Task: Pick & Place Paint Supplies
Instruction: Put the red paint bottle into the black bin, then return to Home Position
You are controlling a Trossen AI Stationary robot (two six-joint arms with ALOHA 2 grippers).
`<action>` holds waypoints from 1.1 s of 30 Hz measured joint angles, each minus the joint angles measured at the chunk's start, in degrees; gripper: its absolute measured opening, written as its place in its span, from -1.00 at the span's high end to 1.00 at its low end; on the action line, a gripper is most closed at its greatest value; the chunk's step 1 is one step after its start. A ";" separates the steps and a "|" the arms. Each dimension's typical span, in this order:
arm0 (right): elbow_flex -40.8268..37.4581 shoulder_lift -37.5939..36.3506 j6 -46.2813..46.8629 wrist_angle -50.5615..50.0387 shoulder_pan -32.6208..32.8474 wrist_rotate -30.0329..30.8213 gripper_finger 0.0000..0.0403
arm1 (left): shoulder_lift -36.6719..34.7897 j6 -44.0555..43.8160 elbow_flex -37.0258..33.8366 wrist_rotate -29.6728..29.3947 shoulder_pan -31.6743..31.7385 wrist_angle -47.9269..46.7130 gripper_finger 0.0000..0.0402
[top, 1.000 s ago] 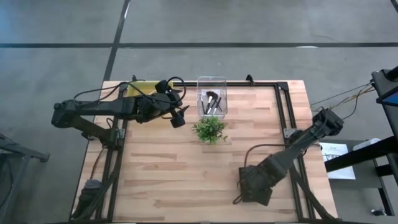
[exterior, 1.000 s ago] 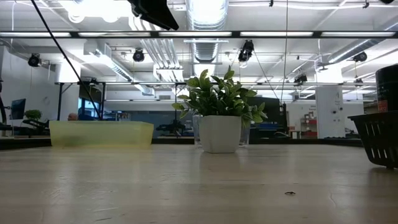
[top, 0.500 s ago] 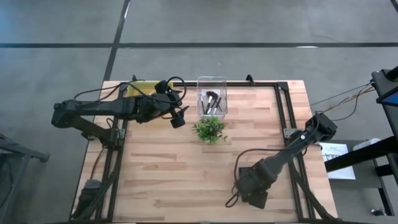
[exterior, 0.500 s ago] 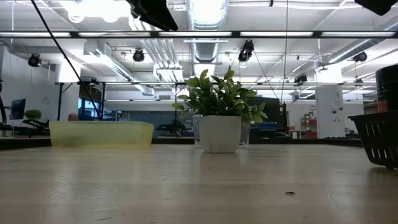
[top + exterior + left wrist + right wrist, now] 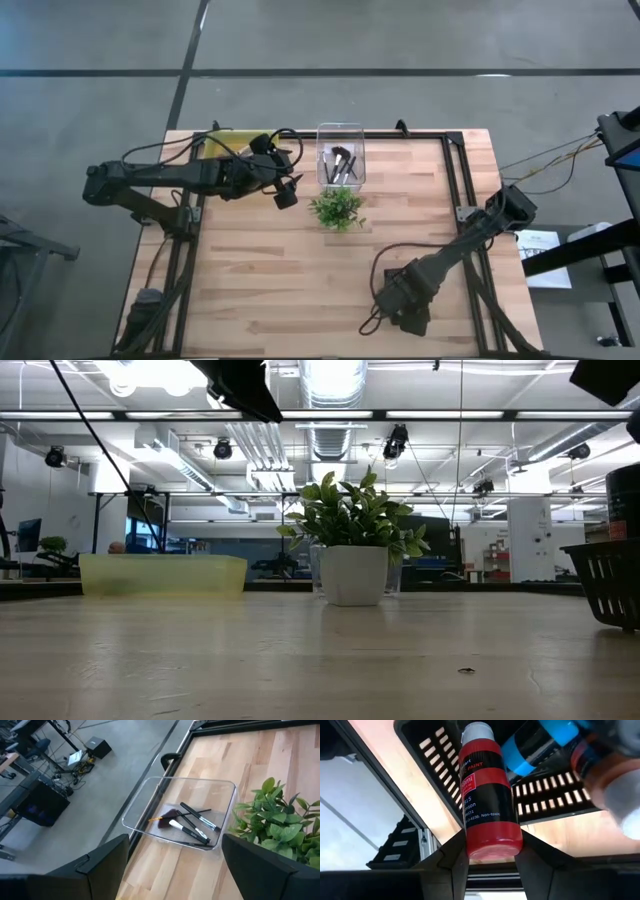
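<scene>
My right gripper (image 5: 400, 300) is over the near right part of the table, shut on a red paint bottle (image 5: 487, 790) with a pale cap. Beyond it, the right wrist view shows a black slotted basket (image 5: 445, 765) holding a blue-labelled bottle (image 5: 540, 745) and a blurred orange one (image 5: 605, 775). My left gripper (image 5: 285, 192) hangs open in the air beside a clear tray (image 5: 340, 155). Several dark-handled brushes (image 5: 190, 822) lie in that tray (image 5: 145, 802). The open fingers (image 5: 107, 865) stand wide apart above the table. My right gripper pinches the red bottle between its two fingers (image 5: 454, 857) at its flat bottom end (image 5: 492, 842). The bottle runs along the fingers, its cap (image 5: 477, 730) pointing away from the wrist toward the basket. Whether it hangs clear of the basket does not show.
A potted green plant (image 5: 337, 208) stands mid-table just near of the clear tray. A yellow tray (image 5: 225, 140) sits at the far left corner. The black basket (image 5: 605, 585) shows at the low view's right edge. Bare wood lies across the near left.
My right gripper has moved toward the table's left edge and a little toward the near edge, carrying the bottle. In the low view it has come further into the top right corner.
</scene>
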 joint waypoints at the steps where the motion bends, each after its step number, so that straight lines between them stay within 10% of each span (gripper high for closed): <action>1: 0.00 -0.27 0.00 0.06 0.00 0.48 0.33 | 0.00 0.02 0.00 0.01 0.00 -0.02 -0.62; 23: 0.11 -7.41 13.96 1.55 0.41 4.59 -0.28 | 0.00 0.50 0.00 -0.02 0.04 0.21 -0.62; 33: 0.15 -21.58 35.55 1.50 8.92 30.01 -0.29 | -5.29 0.53 0.00 0.18 0.07 -1.08 -0.62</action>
